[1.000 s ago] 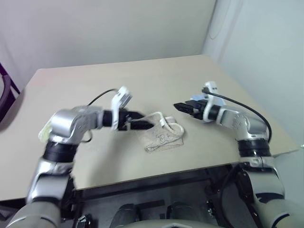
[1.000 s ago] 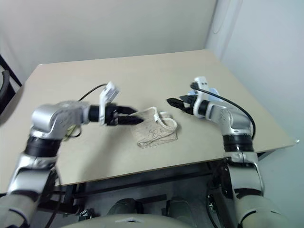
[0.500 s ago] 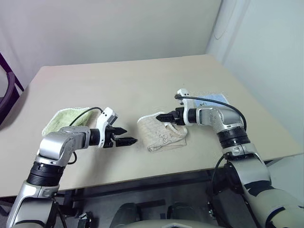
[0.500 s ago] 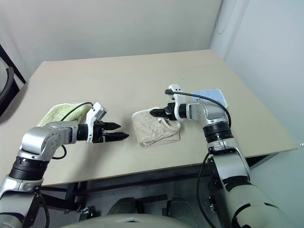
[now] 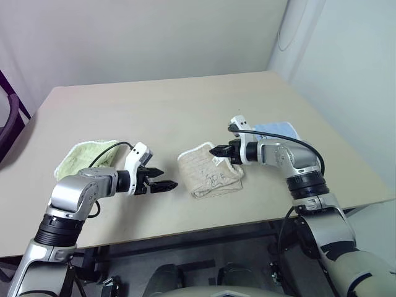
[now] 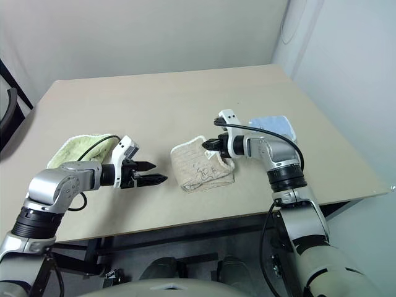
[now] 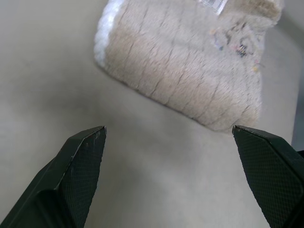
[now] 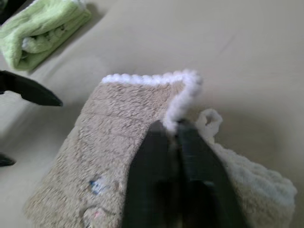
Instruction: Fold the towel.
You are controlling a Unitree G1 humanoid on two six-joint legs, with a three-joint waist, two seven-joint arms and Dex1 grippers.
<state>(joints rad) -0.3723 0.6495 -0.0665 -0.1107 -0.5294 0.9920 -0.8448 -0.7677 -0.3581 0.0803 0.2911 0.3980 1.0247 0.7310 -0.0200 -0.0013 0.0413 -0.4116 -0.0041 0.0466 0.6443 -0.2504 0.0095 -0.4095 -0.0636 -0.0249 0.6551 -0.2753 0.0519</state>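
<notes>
The towel (image 5: 209,172) lies folded in the middle of the table (image 5: 185,105). The right gripper (image 5: 216,151) is pinched tight on its white-edged corner, while the left gripper (image 5: 167,184), fingers spread wide, hovers just beside it, holding nothing.

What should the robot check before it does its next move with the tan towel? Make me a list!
1. Right gripper pinching the towel at its white corded edge: ok, fingers shut on it.
2. Left gripper ready to grab: ok, open, pointing at the towel but apart from it.
3. Towel lying flat: mostly ok, it is folded in layers, with only the edge at the right gripper raised.
4. Green towel out of the way: ok, it lies well aside, by the left arm.
5. Blue cloth out of the way: ok, behind the right arm.
6. Grip strong enough to lift: cannot tell.
</notes>
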